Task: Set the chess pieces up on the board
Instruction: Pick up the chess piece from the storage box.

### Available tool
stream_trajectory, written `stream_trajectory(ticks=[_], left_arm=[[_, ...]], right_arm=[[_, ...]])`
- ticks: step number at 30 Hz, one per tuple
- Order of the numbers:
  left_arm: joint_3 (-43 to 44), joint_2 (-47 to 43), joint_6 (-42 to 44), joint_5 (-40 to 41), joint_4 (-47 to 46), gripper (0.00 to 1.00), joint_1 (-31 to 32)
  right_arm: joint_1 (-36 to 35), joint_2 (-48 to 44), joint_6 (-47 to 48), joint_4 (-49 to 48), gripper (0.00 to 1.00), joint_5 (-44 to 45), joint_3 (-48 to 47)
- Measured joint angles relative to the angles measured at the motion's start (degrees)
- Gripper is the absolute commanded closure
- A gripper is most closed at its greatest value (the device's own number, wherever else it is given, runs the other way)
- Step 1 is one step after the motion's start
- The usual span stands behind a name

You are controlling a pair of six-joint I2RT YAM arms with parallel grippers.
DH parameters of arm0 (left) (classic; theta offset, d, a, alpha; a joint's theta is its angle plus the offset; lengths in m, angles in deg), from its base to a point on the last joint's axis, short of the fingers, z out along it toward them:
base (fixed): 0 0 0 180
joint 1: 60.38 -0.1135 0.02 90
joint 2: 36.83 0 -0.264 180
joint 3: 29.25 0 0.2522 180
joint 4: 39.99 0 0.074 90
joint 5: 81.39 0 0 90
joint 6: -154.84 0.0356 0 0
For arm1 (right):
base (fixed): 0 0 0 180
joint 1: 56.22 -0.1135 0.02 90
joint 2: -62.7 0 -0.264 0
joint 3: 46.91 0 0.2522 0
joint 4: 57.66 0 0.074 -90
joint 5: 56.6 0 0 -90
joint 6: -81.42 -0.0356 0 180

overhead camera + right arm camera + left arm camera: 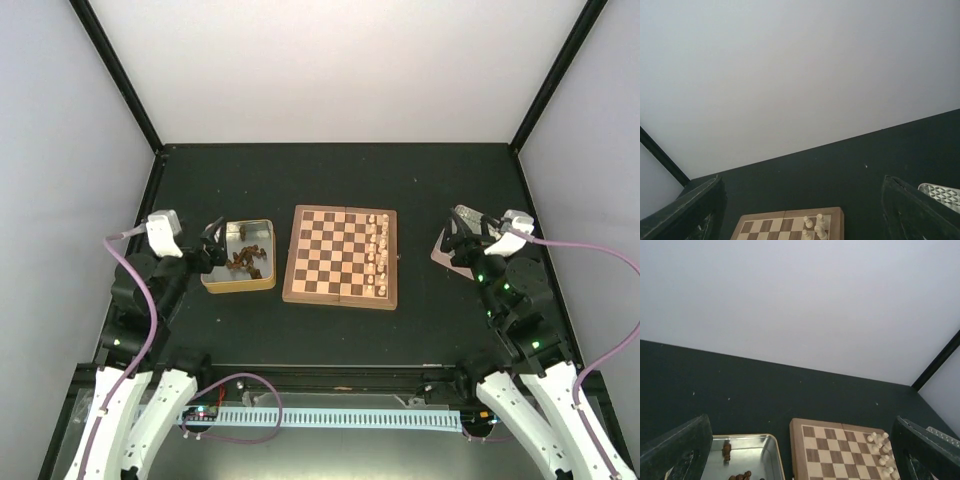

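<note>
Both arms are poised, one at each flank of the board [340,257], which sits mid-counter [420,180]. Cream pieces [377,250] stand upright in two files along the board's right edge. That side looks done, lined up facing across the checks as an opening array should be.

The board's left half is bare, and here's why: the dark pieces [245,262] lie jumbled in the tin [238,286] just left of the board, most of them heaped toward its near side. The left gripper [211,243] hangs at the tin's left rim, jaws spread wide and holding nothing. On the left wrist view its fingers [677,452] frame the tin, with one dark piece apart from the heap. The placement makes sense, since the dark supply sits on the left arm's side, so I'd judge that arm has the next job.

The right gripper [455,240] sits over the tray [465,213] at the far right, well apart from the board, jaws likewise spread and empty. The tray is mostly hidden beneath it, so I can't tell what it holds.

By my read the task is about half through. A pick from the tin comes next. The pieces are tiny and lie at odd angles, so pinching one cleanly and standing it upright on a square will be the tricky part.
</note>
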Motion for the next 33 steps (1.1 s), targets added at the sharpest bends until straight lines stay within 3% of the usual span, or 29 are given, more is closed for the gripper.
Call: stream_trajectory(ticks=[14,21,25,30,33], left_arm=[[-0.9,6.4,-0.1,1.2,1.0,0.01,0.0],[-4.4,14.7,-2.2,-0.1,-0.5,0.02,0.0],[-4.6,21.7,-5.2,2.4,0.4,0.15,0.0],[-4.5,30.6,-7.9,4.4,1.9,0.42,0.0],[-4.5,35.3,-8.9,4.8,2.8,0.52,0.0]], right_arm=[[0.0,2.4,-2.1,-0.4,0.12,0.4,1.7],[0.0,5.3,-2.6,-0.6,0.14,0.2,2.0],[0.0,7.8,-2.6,-0.9,0.17,-1.3,2.5],[0.0,12.0,-2.8,-1.0,0.21,-3.2,2.8],[0.0,14.7,-3.2,-1.0,0.26,-4.0,2.9]])
